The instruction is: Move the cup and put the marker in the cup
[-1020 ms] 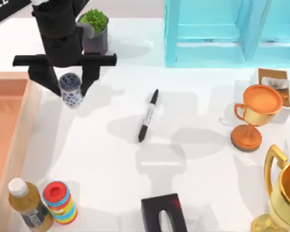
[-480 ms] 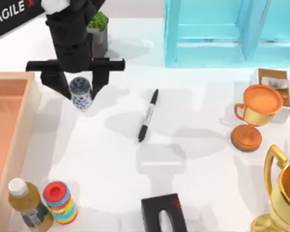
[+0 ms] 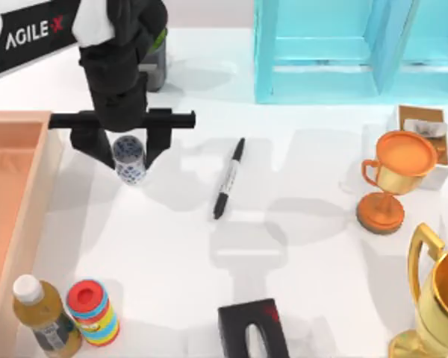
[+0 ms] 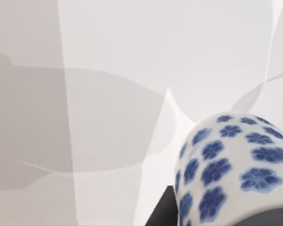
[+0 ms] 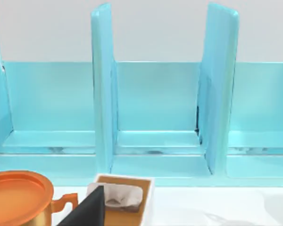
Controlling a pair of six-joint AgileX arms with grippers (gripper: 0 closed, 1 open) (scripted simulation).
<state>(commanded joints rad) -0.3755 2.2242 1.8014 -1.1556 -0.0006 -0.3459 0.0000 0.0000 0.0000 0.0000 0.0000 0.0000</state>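
Note:
The cup (image 3: 130, 161), small and white with blue flowers, sits between the two black fingers of my left gripper (image 3: 127, 153), which is shut on it at the table's left side. Its patterned wall (image 4: 231, 165) fills the near corner of the left wrist view, over bare white table. The marker (image 3: 228, 179), black with a pale label band, lies flat on the table to the right of the cup, well apart from it. My right gripper (image 5: 188, 219) is parked facing the blue shelf, its fingers (image 5: 87, 209) wide apart and open.
A wooden tray (image 3: 15, 201) lines the left edge. A plant pot (image 3: 157, 60) stands behind my left arm. A bottle (image 3: 41, 313) and a striped can (image 3: 93, 312) are front left, a black box (image 3: 252, 328) is front centre, trophies (image 3: 396, 179) stand right, and a blue shelf (image 3: 343, 52) is at the back.
My left gripper has carried the cup to the right and toward the front, away from the plant pot and closer to the marker. The marker has not moved.

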